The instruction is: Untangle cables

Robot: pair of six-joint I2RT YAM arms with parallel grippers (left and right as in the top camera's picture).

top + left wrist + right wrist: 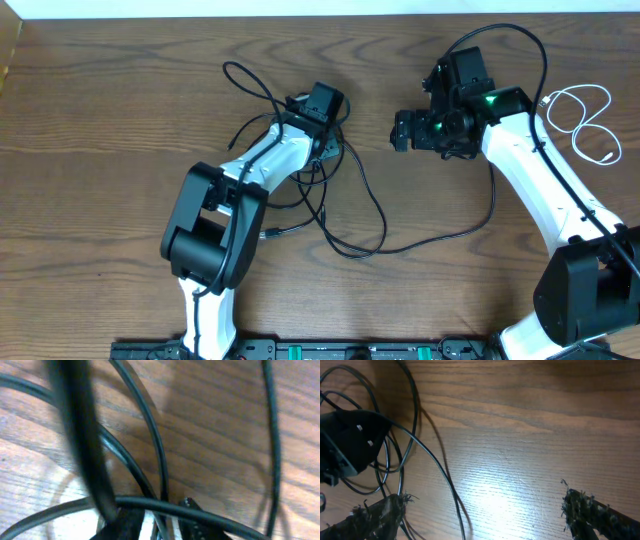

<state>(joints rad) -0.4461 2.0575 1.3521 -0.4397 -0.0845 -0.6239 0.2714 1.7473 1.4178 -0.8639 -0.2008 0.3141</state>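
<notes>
Left gripper (157,527) low in black cables (352,254) tangle, centre-left; jaws narrow, grip cannot tell. Right gripper (482,510) wide open, empty. White cable (590,125) far right, apart. Cords light, limp; best take near plug.

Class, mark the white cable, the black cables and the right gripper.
white cable (596,120), overhead view, its loop near the right edge.
black cables (255,85), overhead view, upper-left strand of the tangle.
right gripper (484,497), right wrist view, midway between its open fingertips.
</notes>
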